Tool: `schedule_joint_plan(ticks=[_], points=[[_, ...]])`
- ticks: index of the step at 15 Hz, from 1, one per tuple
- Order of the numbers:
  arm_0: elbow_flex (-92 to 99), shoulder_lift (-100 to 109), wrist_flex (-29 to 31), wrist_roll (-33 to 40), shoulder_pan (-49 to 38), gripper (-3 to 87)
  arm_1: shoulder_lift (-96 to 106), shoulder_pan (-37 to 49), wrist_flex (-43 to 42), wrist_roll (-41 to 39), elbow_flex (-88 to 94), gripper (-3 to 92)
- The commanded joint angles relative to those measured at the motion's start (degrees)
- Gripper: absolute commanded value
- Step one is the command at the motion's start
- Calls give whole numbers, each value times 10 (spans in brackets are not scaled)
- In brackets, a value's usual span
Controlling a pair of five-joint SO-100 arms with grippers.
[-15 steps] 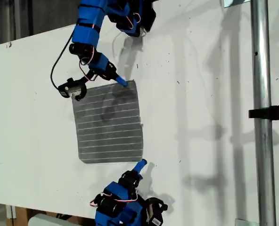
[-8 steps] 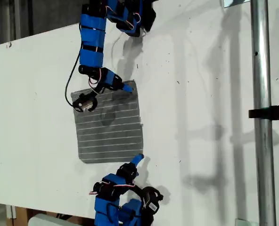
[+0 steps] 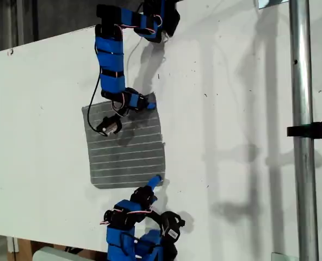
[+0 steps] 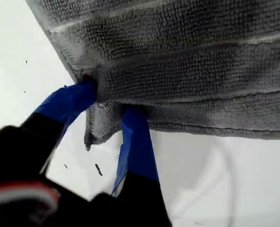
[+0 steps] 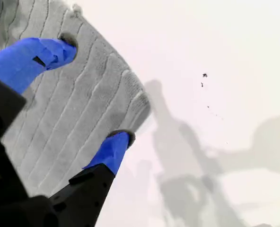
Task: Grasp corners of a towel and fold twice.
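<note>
The dark grey striped towel lies flat on the white table. My second gripper reaches down from the exterior view's top to the towel's upper right corner. In the second wrist view it is open wide: one fingertip hovers over the towel and the other over the edge by the corner. My first gripper comes up from the exterior view's bottom to the lower right corner. It is closing, with that corner puckered between its fingers.
A metal pole with a black clamp stands at the exterior view's right. The table's edges run across the exterior view's upper left and lower left. Arm shadows fall on the table beyond the towel's upper right corner.
The second arm swung over the towel, keeping its fingertips at the upper right corner. The first gripper crept up onto the lower right corner.
</note>
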Motion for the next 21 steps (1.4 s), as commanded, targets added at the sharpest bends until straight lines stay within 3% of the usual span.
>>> schedule_joint_plan(ticks=[1, 9, 14, 15, 16, 17, 18, 21], points=[[1, 5, -18, -4, -18, 318, 0, 5, -7, -3, -15, -2], [-25, -191, -130, -3, -33, 319, 0, -9, -7, -2, -16, -2], [-178, -343, -72, 41, -70, 315, 0, -21, -5, 0, -17, -2], [-179, -352, -82, 49, -74, 294, 0, -21, -5, 0, -17, -2], [-179, -368, -94, 63, -77, 205, 0, -22, -5, 0, -17, -2], [-190, -388, -99, 92, -83, 12, 0, -23, -5, 0, -17, -2], [-192, -392, -96, 97, -87, -27, 0, -23, -5, 0, -17, -2], [-168, -396, -98, 94, -86, -28, 0, -25, -1, 0, -16, -2]])
